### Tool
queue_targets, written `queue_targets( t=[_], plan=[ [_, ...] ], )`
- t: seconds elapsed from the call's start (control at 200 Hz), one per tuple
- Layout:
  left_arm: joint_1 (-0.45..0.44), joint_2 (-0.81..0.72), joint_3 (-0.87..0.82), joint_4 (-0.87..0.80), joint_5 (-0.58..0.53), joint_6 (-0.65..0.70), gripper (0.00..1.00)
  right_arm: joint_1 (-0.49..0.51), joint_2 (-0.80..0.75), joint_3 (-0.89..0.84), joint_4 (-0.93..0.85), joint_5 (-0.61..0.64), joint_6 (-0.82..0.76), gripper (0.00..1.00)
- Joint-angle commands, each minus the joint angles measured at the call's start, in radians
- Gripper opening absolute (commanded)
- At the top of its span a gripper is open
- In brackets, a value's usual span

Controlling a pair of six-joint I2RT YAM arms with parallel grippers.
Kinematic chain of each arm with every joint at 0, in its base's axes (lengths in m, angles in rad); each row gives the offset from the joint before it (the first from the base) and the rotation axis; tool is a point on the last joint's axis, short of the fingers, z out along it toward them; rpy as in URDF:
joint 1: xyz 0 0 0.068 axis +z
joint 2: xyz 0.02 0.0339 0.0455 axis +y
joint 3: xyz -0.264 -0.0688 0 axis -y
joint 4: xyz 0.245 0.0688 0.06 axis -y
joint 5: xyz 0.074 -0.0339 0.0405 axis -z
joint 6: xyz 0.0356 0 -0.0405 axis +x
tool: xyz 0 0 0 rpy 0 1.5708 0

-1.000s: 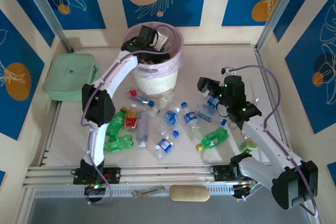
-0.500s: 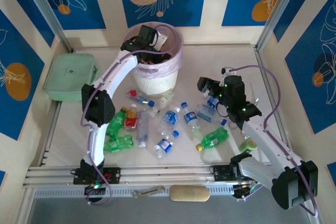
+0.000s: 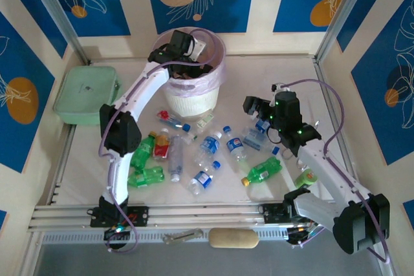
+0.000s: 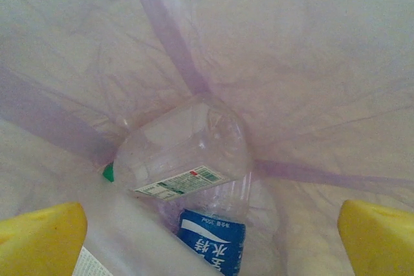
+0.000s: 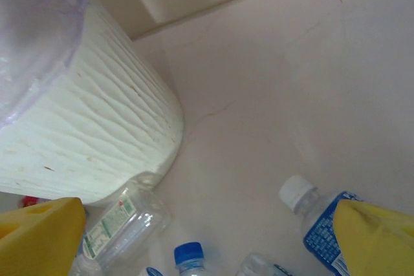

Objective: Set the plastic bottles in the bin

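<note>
Dozen-odd plastic bottles (image 3: 202, 180) lying flat on the table (image 3: 259, 75) in front of the bin (image 3: 191, 100), long axes every which way. Nearer and right of the bin: green bottle (image 3: 264, 171), axis diagonal, yellow cap toward near left. Right gripper (image 3: 253, 105) well above the table, right of the bin, fingers (image 5: 39, 237) wide apart, gripping nothing; blue-labelled bottle (image 5: 323, 224) by one finger, white cap toward the bin. Left gripper (image 3: 197, 46) over the bin mouth, spread wide, empty. Inside the bin: clear bottle (image 4: 184, 153) resting against the liner (image 4: 291, 63); which end up, cannot tell.
</note>
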Motion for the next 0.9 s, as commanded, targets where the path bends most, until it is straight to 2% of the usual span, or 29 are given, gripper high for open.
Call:
queue_targets(
  t=[0.0, 0.205, 0.33, 0.41, 0.53, 0.705, 0.895],
  plan=[
    [-0.011, -0.108, 0.024, 0.048, 0.041, -0.036, 0.99, -0.007, 0.026, 0.068, -0.092, -0.023, -0.055, 0.99],
    [-0.011, -0.253, -0.098, 0.143, 0.077, -0.088, 0.99, -0.07, 0.1, 0.161, -0.254, -0.09, -0.2, 0.99],
    [-0.011, -0.393, -0.292, 0.258, 0.096, -0.127, 0.99, -0.141, 0.171, 0.23, -0.388, -0.185, -0.288, 0.99],
    [-0.009, -0.503, -0.464, 0.364, 0.089, -0.158, 0.99, -0.167, 0.22, 0.267, -0.471, -0.191, -0.337, 0.99],
    [-0.008, -0.673, -0.706, 0.494, 0.004, -0.193, 0.99, -0.175, 0.275, 0.293, -0.528, -0.15, -0.36, 0.99],
    [0.012, -0.878, -0.99, 0.585, -0.135, -0.228, 0.99, -0.18, 0.35, 0.323, -0.579, -0.122, -0.374, 1.0],
    [0.07, -0.964, -1.147, 0.614, -0.159, -0.286, 0.99, -0.159, 0.462, 0.358, -0.609, -0.092, -0.374, 0.99]
  ],
)
